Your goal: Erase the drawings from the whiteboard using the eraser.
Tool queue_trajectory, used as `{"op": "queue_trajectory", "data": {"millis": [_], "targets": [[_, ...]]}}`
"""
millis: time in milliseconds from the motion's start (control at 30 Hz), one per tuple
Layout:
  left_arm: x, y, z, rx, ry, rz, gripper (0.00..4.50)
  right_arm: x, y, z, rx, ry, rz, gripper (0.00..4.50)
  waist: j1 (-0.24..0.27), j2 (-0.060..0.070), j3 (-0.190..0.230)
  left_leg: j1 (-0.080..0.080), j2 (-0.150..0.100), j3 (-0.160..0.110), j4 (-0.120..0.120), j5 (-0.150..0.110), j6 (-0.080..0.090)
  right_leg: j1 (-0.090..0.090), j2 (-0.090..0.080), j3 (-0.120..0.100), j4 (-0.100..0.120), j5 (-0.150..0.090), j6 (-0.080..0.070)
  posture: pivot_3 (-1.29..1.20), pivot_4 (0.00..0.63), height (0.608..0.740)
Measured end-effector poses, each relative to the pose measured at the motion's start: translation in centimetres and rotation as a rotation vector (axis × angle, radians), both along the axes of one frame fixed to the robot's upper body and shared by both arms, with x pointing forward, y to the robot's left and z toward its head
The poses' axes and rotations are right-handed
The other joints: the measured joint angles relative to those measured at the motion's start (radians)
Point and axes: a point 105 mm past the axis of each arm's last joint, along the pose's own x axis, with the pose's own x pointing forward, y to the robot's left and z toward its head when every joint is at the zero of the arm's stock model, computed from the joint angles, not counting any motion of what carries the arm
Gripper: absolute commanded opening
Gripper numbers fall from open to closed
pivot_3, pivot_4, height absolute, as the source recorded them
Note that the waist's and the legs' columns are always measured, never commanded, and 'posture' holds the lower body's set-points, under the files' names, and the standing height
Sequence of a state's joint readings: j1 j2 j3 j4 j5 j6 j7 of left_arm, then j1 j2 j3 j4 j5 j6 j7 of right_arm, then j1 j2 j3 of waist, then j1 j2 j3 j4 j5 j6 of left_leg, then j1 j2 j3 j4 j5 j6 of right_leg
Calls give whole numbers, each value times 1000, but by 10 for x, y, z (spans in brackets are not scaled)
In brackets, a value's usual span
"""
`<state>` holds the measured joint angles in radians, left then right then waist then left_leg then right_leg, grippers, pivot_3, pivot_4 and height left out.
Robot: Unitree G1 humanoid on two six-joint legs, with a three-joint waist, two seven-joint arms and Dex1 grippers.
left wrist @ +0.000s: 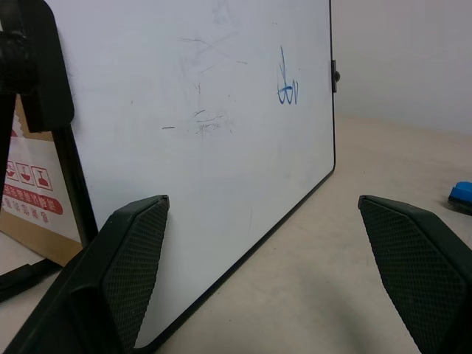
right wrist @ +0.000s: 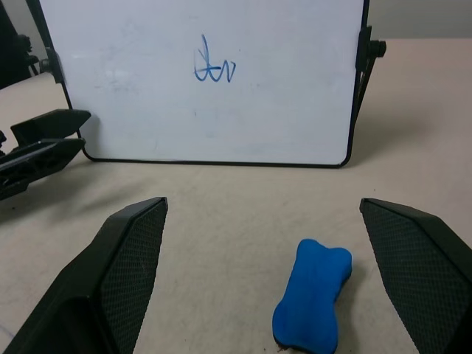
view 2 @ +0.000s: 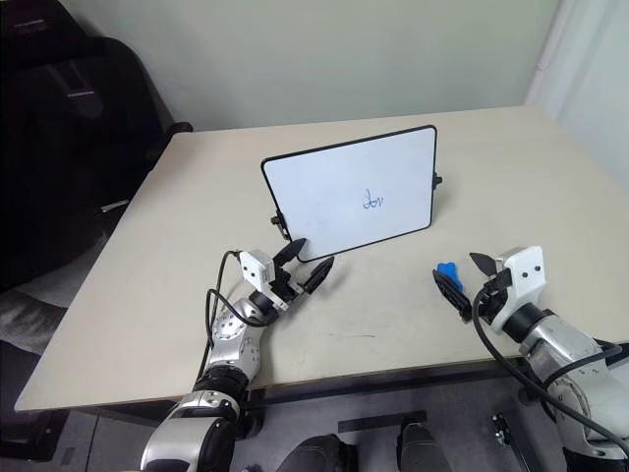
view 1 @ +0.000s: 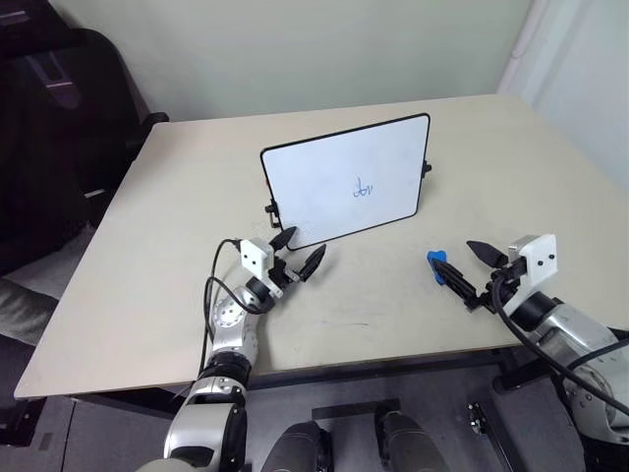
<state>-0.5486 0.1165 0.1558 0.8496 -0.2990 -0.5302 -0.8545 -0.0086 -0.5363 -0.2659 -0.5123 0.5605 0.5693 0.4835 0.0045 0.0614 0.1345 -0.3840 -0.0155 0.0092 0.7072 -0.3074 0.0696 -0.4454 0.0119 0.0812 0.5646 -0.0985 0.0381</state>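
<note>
The left gripper [view 1: 299, 250] hangs low over the near part of the desk [view 1: 157, 285], at about 7 o'clock from the whiteboard, its two black fingers spread apart with nothing between them and its tips just short of the board's lower left corner. The right gripper [view 1: 470, 267] sits at about 4 o'clock from the board, near the desk's front edge, its fingers also wide apart and empty. The eraser [right wrist: 313, 296], a small bright-blue block pinched at the waist, lies flat on the desk between those open fingers in the right wrist view, touching neither; from the head camera it shows just beside the gripper's inner fingertip, at about 5 o'clock from the board. The whiteboard [view 1: 334, 177] stands propped up near the middle of the desk, leaning back on its support, with small black clips on its side edges. The drawings [view 1: 364, 188], a few thin blue curly strokes, sit a little right of the board's centre, unerased. Faint grey smudges mark the board's surface in the left wrist view.
</note>
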Motion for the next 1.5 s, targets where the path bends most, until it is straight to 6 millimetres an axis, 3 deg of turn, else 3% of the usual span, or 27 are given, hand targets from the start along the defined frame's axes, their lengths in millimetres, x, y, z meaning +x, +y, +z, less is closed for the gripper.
{"op": "queue_trajectory", "data": {"millis": [233, 433, 1000, 1267, 1467, 1500], "targets": [[-2, -2, 1, 2, -14, -11, 4500, -3, 5, 1, 14, 15, 19, 4435, 1, 1, 0, 0, 0, 0, 0, 0, 0, 1, 0, 0, -1, 0, 0, 0, 150, 726], [-2, -5, 1, 3, -11, -16, 4500, 1, 0, -6, -4, 127, -9, 4435, 1, 1, 0, 0, -1, 0, 0, 0, 0, 2, 0, 0, -2, 0, 1, 0, 150, 726], [-3, -4, 4, 0, -31, -8, 4500, 37, -10, -45, -139, 418, -125, 4435, 5, 2, -1, 0, -1, 0, -1, 1, 2, 1, -1, 0, -3, 1, 3, 0, 150, 726], [-5, 0, 6, 1, -45, 11, 4500, 41, -13, -47, -155, 440, -145, 4435, 3, 2, -1, 0, -1, 0, -3, 0, 2, 0, -1, 0, -4, 1, 3, 0, 150, 726], [-8, 1, 8, 2, -59, 16, 4500, 40, -14, -49, -164, 448, -144, 2562, 1, 2, -1, 0, -1, 0, -4, 0, 2, -1, -1, 0, -4, 0, 4, 0, 150, 726], [-8, 2, 8, 1, -60, 17, 4500, 40, -14, -49, -167, 451, -142, 2562, 1, 2, -1, 0, -1, 0, -5, 0, 2, -1, -1, 0, -4, 0, 4, 0, 150, 726]]}}
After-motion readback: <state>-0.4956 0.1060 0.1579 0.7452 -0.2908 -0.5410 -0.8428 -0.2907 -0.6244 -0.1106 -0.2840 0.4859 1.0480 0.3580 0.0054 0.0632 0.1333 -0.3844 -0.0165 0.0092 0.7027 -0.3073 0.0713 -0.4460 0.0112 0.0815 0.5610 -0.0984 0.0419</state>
